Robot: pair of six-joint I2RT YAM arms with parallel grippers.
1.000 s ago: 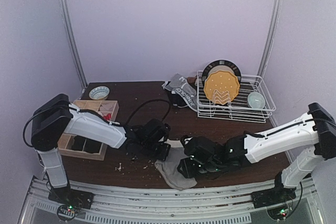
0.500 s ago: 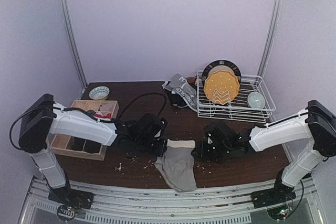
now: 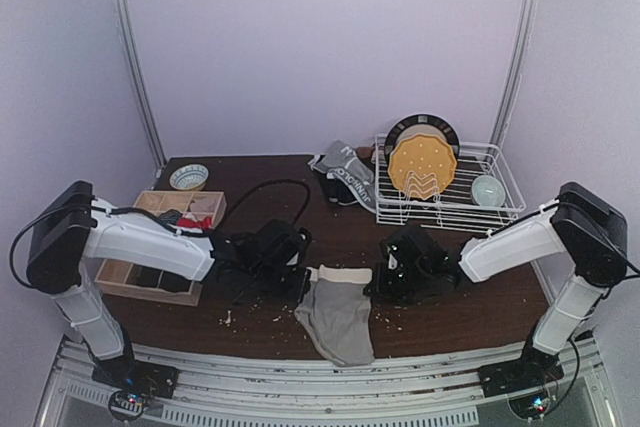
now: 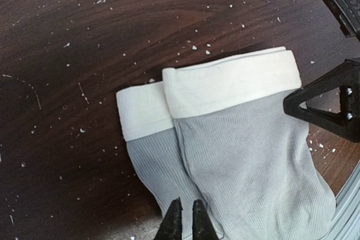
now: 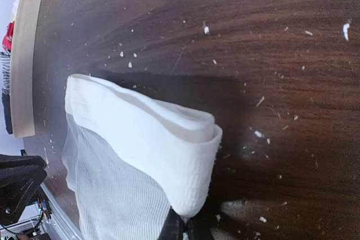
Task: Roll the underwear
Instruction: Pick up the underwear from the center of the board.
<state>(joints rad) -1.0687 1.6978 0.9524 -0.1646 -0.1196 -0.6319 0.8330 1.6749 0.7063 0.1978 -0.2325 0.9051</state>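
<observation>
With the underwear (image 3: 338,312) lying flat on the counter (image 4: 84,26) between them, left fingers (image 4: 173,223) open over its grey part and right fingers (image 5: 175,230) pinching the waistband end, uneven pulling could skew or bunch the cloth.

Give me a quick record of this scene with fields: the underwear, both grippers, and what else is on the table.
Item in work: grey underwear with a white waistband, lying near the front edge of the table
Left gripper: jaws appear open at its grey part
Right gripper: jaws appear closed on one waistband end
More underwear: pile at the back
Other things: dish rack, wooden box, scattered crumbs
</observation>
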